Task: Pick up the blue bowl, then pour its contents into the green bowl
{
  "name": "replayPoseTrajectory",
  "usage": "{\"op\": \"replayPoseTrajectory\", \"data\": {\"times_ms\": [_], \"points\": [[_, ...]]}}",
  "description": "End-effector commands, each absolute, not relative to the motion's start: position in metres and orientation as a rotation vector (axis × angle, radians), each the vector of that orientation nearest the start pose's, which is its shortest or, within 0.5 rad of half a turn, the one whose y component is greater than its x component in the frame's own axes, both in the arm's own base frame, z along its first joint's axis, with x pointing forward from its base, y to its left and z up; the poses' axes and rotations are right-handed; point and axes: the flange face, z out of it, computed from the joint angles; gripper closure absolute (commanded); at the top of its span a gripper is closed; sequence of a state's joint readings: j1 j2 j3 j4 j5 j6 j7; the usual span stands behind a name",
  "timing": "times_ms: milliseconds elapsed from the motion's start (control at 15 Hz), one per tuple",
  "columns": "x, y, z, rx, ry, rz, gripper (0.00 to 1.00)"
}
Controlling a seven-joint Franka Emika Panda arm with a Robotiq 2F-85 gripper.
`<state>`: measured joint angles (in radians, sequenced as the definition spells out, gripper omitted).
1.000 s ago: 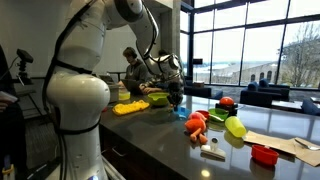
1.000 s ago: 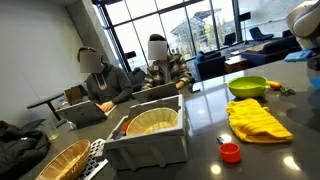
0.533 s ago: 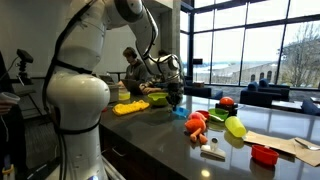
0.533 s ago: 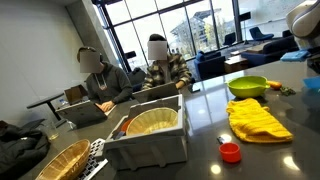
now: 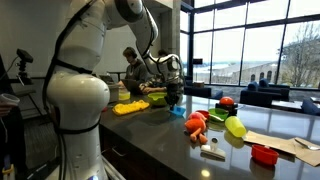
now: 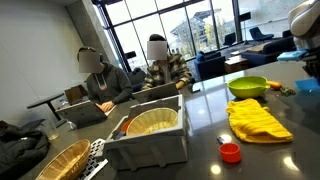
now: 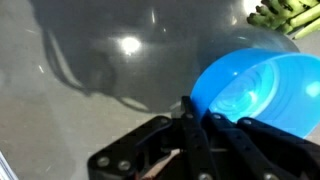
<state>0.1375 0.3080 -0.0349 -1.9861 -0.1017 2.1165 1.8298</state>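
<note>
The white arm (image 5: 78,100) stands thick and upright at the near end of the worktop. It bends at a high elbow close to the top of an exterior view, then slopes down and away over the worktop. The wrist (image 5: 168,68) is turned so that the gripper (image 5: 176,98) points straight down, low over the surface. In an exterior view only a rounded white piece of the arm (image 6: 305,18) shows, at the upper right corner. From the wrist view, the black fingers (image 7: 190,130) are drawn almost together, pinching the rim of the blue bowl (image 7: 262,92).
</note>
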Motion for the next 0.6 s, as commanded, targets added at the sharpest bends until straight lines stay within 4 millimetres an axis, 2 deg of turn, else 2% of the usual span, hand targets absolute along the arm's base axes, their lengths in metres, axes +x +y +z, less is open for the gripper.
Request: {"op": "replayPoseTrajectory", "data": {"times_ms": [0, 67, 133, 533], "points": [[0.5764, 0.057, 0.2962, -2.248, 2.431, 0.084, 0.66], [0.5758, 0.0581, 0.2958, -2.253, 2.426, 0.093, 0.65], [0.5751, 0.0591, 0.2949, -2.256, 2.425, 0.101, 0.6], [0.5683, 0.0668, 0.3039, -2.269, 2.4, 0.111, 0.2]]}}
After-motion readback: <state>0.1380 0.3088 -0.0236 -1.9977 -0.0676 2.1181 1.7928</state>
